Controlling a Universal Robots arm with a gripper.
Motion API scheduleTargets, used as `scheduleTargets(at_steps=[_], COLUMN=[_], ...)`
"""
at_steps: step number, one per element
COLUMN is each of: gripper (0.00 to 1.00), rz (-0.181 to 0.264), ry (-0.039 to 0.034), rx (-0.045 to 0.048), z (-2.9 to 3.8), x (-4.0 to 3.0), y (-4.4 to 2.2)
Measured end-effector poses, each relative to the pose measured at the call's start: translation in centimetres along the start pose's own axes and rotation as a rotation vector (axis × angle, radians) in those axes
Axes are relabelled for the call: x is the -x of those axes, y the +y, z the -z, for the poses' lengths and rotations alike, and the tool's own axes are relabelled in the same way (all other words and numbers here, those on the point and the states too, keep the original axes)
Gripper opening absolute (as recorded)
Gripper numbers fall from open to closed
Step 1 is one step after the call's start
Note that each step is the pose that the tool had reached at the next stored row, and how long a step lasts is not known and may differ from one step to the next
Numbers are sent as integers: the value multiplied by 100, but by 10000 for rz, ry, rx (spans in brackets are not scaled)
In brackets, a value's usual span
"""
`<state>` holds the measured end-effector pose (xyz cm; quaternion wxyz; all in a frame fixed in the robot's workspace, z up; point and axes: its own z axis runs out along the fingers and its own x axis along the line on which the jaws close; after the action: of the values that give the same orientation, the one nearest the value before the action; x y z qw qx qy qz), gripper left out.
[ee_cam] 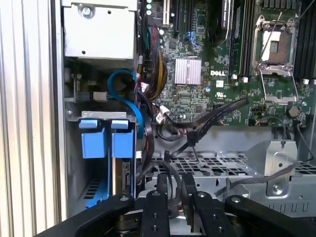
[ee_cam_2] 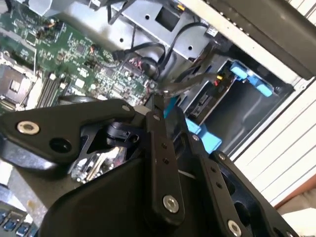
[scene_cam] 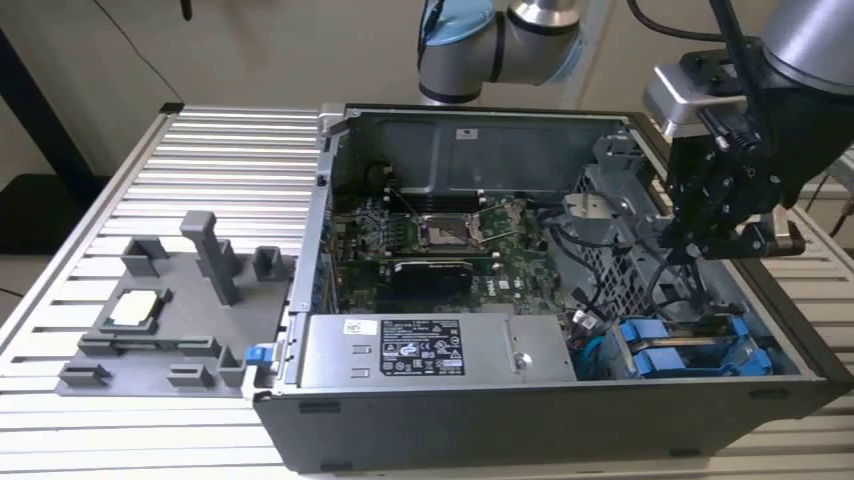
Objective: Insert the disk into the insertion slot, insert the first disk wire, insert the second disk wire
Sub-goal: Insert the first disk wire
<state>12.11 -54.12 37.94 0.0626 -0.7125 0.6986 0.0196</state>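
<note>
My gripper (scene_cam: 683, 245) hangs inside the open computer case (scene_cam: 320, 250), over the grey drive cage (ee_cam: 217, 165) on the exterior view's right. In the first wrist view its fingers (ee_cam: 160, 197) stand close together with a black wire (ee_cam: 174, 190) pinched between them; in the second wrist view the gripper (ee_cam_2: 157, 98) meets a grey-black wire (ee_cam_2: 190, 81). Two blue carriers stand side by side in the drive bay (scene_cam: 674, 358). The disk (ee_cam: 123, 144) is the one nearer the motherboard, seated in its slot, a grey edge showing under its blue tab.
The green motherboard (scene_cam: 441, 235) fills the case's middle, with the silver power supply (scene_cam: 427, 350) along the front. Loose black and blue cables (ee_cam: 133, 106) run between the bay and the board. A grey fixture (scene_cam: 174, 310) stands on the ribbed table at the exterior view's left.
</note>
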Motion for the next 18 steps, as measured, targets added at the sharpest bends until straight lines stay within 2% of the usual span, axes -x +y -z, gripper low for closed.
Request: scheduleTargets(at_steps=[1, 2, 5, 6, 11, 15, 16, 18], gripper=[27, 27, 27, 27, 27, 27, 27, 27], rz=[-19, -37, -96, -113, -121, -151, -158, -192], ry=[-62, -157, -481, -529, -538, -564, -579, -611], rx=[-3, -7, -19, -20, 11, 203, 230, 228], z=[2, 2, 7, 8, 9, 11, 10, 7], x=[0, 1, 3, 3, 4, 4, 5, 4], y=[26, 49, 121, 137, 159, 171, 183, 216])
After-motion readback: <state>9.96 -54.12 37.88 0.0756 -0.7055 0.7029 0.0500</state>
